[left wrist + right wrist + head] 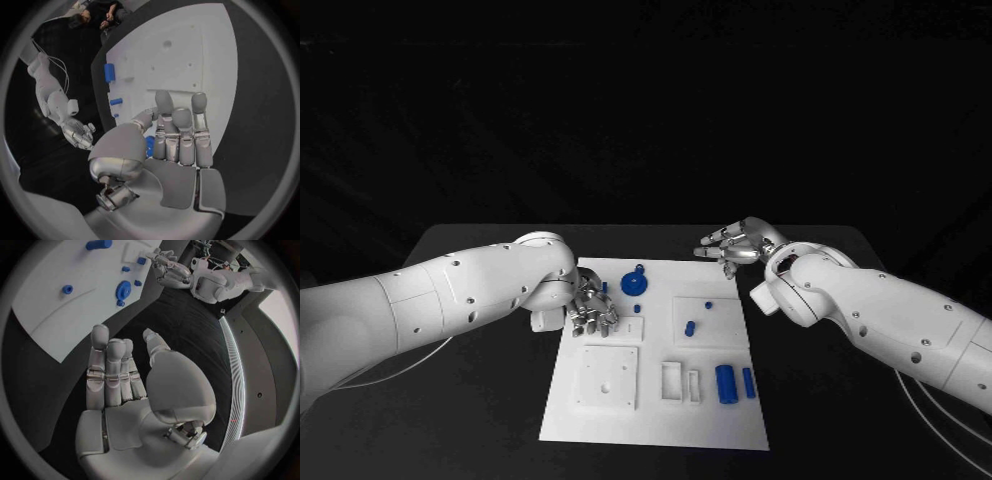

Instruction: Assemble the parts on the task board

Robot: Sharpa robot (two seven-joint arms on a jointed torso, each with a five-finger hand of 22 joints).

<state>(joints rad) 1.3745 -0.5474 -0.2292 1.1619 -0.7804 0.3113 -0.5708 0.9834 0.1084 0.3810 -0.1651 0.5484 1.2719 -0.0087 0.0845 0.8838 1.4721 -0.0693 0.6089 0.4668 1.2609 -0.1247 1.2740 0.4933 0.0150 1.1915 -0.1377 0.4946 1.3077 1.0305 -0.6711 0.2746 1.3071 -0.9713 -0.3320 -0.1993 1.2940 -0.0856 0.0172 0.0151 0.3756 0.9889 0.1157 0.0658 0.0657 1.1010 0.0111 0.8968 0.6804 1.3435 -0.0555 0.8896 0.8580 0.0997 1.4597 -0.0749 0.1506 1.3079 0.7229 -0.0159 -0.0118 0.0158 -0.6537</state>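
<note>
The white task board lies in the middle of the black table. On it are a blue gear, several small blue parts such as one near the middle, and two blue cylinders at the near right. My left hand hangs over the board's left edge, fingers straight and side by side. A small blue part shows in the gap between its thumb and fingers; whether it is held is unclear. My right hand hovers past the board's far right corner, fingers apart and holding nothing.
White raised blocks sit on the board: a square plate at the near left, another square at the right, and two narrow slots. Thin cables trail on the table beside both arms.
</note>
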